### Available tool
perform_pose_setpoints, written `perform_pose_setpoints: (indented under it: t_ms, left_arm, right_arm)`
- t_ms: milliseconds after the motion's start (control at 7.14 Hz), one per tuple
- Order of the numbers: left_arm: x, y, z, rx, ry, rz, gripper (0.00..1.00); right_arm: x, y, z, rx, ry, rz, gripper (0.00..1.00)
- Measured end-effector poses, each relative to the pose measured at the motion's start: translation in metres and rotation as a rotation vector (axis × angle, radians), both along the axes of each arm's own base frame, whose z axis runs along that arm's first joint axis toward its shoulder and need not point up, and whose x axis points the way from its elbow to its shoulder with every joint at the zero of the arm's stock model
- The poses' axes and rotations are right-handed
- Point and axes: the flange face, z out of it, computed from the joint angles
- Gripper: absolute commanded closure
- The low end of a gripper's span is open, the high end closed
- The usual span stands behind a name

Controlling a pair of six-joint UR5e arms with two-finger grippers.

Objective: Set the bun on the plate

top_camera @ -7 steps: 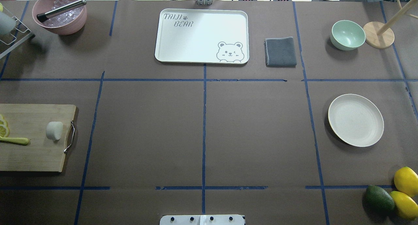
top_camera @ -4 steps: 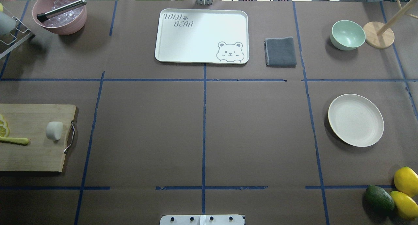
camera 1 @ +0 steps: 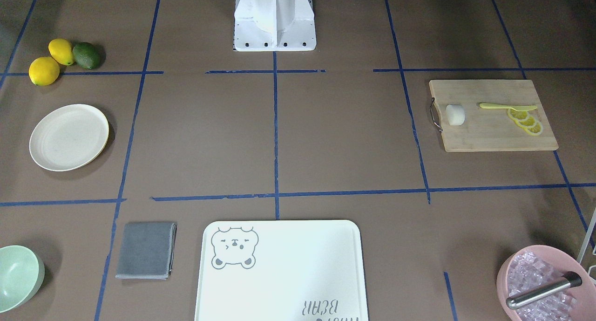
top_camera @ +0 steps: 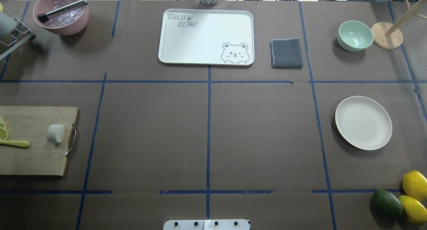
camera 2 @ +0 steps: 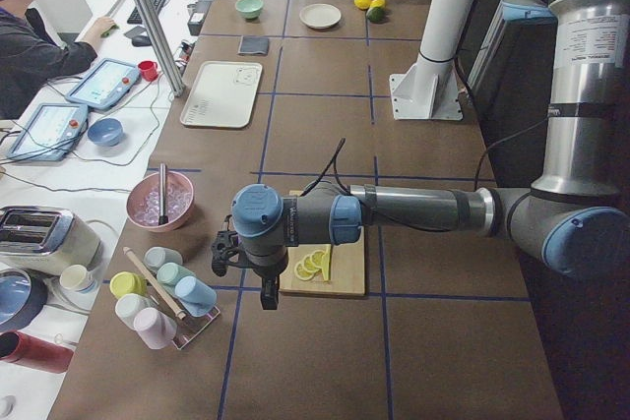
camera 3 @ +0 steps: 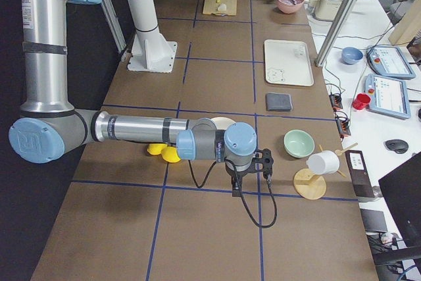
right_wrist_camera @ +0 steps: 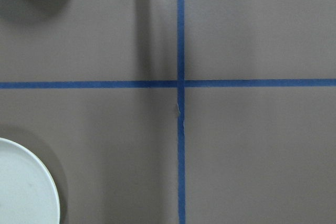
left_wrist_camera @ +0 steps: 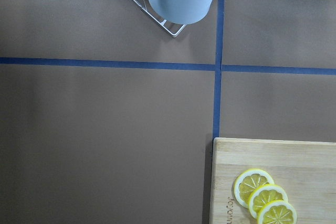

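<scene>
The bun (top_camera: 55, 133) (camera 1: 455, 114), a small white stubby roll, lies on its side on the wooden cutting board (top_camera: 36, 160), close to the board's metal handle at the table's left. The plate (top_camera: 363, 123) (camera 1: 69, 137), round and cream with nothing on it, sits far across the table on the right; its edge (right_wrist_camera: 23, 187) shows in the right wrist view. Only the side views show my left gripper (camera 2: 228, 253), beyond the board's outer end, and my right gripper (camera 3: 264, 162), past the plate. I cannot tell whether either is open or shut.
Lemon slices (camera 1: 526, 120) and a yellow knife (camera 1: 507, 106) share the board. A bear tray (top_camera: 206, 36), grey cloth (top_camera: 287, 53), mint bowl (top_camera: 355, 35) and pink ice bowl (top_camera: 61, 11) line the far side. Lemons and an avocado (top_camera: 387, 202) lie near the right front.
</scene>
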Motion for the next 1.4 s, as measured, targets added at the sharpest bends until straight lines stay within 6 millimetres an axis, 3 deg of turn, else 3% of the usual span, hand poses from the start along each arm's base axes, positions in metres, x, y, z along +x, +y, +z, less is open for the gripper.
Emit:
perform_pose_setpoints:
  t_ms: [280, 1120, 1400]
  left_arm:
    - [0.000, 0.004, -0.014, 0.020, -0.003, -0.008, 0.00]
    - [0.001, 0.010, -0.011, 0.011, -0.003, -0.009, 0.00]
    - [0.001, 0.010, -0.009, 0.009, -0.003, -0.007, 0.00]
  right_arm:
    - [-0.052, 0.005, -0.005, 0.013, -0.004, 0.060, 0.01]
    - [-0.204, 0.043, -0.015, -0.029, -0.024, 0.083, 0.02]
    - [-0.221, 0.049, -0.014, -0.036, -0.012, 0.085, 0.03]
